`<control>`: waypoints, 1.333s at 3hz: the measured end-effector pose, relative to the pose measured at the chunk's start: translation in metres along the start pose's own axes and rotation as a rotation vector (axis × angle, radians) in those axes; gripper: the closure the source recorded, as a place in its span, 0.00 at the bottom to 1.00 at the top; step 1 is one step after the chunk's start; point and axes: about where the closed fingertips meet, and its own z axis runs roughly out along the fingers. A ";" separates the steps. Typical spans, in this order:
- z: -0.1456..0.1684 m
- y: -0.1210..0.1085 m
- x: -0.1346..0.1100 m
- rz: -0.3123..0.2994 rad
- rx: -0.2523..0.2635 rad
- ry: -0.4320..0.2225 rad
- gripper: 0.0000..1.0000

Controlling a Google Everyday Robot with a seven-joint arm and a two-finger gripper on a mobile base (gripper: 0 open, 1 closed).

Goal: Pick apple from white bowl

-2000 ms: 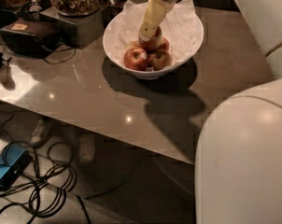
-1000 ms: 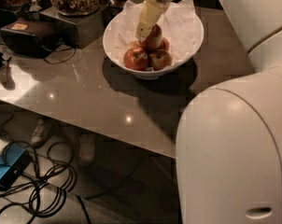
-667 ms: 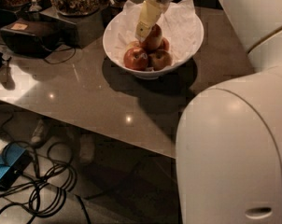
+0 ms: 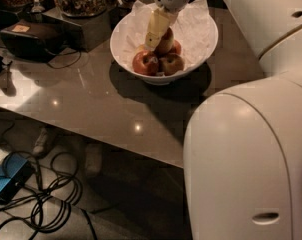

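Since two seconds ago the robot arm's white near link (image 4: 241, 159) has swung left, filling the near right. On the grey worktop (image 4: 91, 99) stands the white bowl (image 4: 201, 39). The gripper (image 4: 152, 41) reaches into it, and the opening of its jaws cannot be told. The apple (image 4: 145, 62) lies near-left in the bowl, just nearer than the gripper's tip.

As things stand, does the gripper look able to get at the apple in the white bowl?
Probably yes. The gripper is down inside the white bowl, right against the apple. Nothing covers the bowl, though other apples lie close beside it.
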 end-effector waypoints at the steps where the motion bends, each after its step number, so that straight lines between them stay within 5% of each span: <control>1: 0.008 -0.001 0.001 0.000 -0.014 0.007 0.24; 2: 0.011 -0.005 0.000 -0.001 -0.013 0.007 0.23; 4: 0.015 -0.015 -0.007 -0.012 0.011 -0.024 0.64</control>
